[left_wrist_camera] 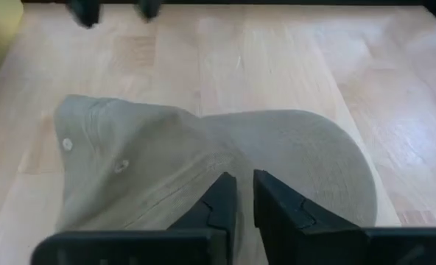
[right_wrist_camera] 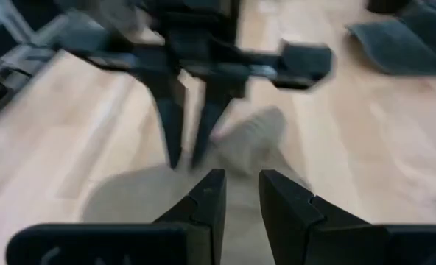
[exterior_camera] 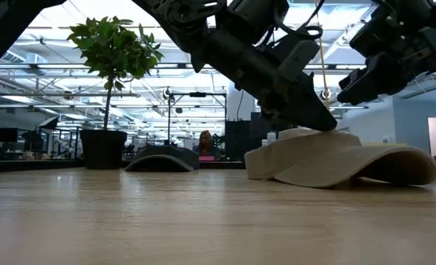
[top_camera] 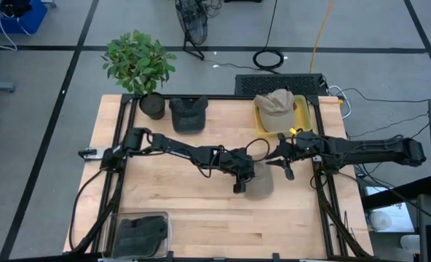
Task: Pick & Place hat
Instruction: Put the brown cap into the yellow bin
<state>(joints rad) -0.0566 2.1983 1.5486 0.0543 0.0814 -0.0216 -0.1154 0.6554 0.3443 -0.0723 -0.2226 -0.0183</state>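
Observation:
A beige hat point(top_camera: 261, 182) lies on the wooden table with its crown and brim edges down point(exterior_camera: 343, 158). My left gripper point(left_wrist_camera: 245, 190) stands over it near the table's middle point(top_camera: 239, 180), its fingers almost together on the cloth. My right gripper point(right_wrist_camera: 241, 188) hovers just above and to the right of the hat point(top_camera: 282, 164), its fingers a narrow gap apart and empty. In the low view it hangs clear of the hat point(exterior_camera: 376, 73). My left gripper is over the hat's cloth where the crown meets the brim point(left_wrist_camera: 236, 163), with nothing between its two fingers point(left_wrist_camera: 216, 195). The fingers slant down from the table's left side point(exterior_camera: 314, 118). The hat still lies on the table, its brim point(exterior_camera: 395, 165) arched up off the wood.
A tan hat point(top_camera: 277, 102) sits in a yellow tray point(top_camera: 260, 110) at the far edge. A dark hat point(top_camera: 188, 113) and a potted plant point(top_camera: 138, 64) stand far left. A clear bin point(top_camera: 164, 218) at the near left holds a dark hat point(top_camera: 140, 233). Bare wood lies near the front.

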